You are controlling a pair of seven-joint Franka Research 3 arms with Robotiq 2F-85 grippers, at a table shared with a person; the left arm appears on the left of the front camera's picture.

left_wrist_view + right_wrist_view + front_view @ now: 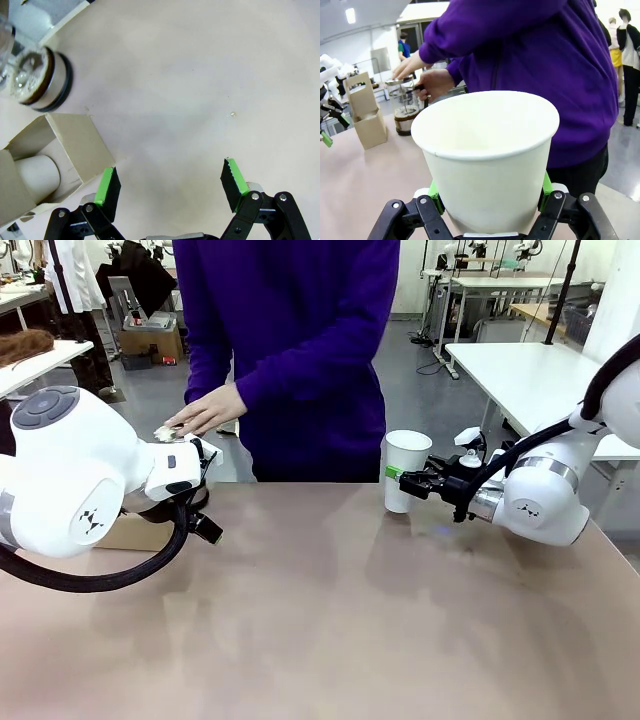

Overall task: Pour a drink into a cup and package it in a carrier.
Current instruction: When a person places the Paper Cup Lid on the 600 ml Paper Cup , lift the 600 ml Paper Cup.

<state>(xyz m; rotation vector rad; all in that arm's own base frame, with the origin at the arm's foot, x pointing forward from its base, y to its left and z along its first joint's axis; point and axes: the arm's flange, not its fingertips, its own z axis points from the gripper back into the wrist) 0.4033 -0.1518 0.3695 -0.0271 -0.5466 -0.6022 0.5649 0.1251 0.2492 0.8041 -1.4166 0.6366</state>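
Right wrist view puts the cup (485,155) up close. It stands upright, and the right gripper (490,200) is closed snug on its lower part, one green pad on each side. I can see the rim and the white inside wall, and no drink shows in it. I cannot see down to the bottom.

Front view shows the cup near the far edge of the table (330,640), on the robot's right side, in front of the person.

The drink (402,120) is in the pitcher (402,100), and it looks like only a low dark layer. The pitcher stands well apart from the cup, close to the carrier (367,117). One hand (411,65) of the person is on the lid and the other hand (434,82) is at the handle.

I think this is the step just before pouring. Next, the cup and the pitcher need to come together. The cup must stay upright and steady so nothing spills.

Left wrist view shows the left gripper (170,184) wide open and holding nothing. It hangs over bare table, beside the carrier. Something pale and round sits in one part of the carrier, and I cannot tell what it is.
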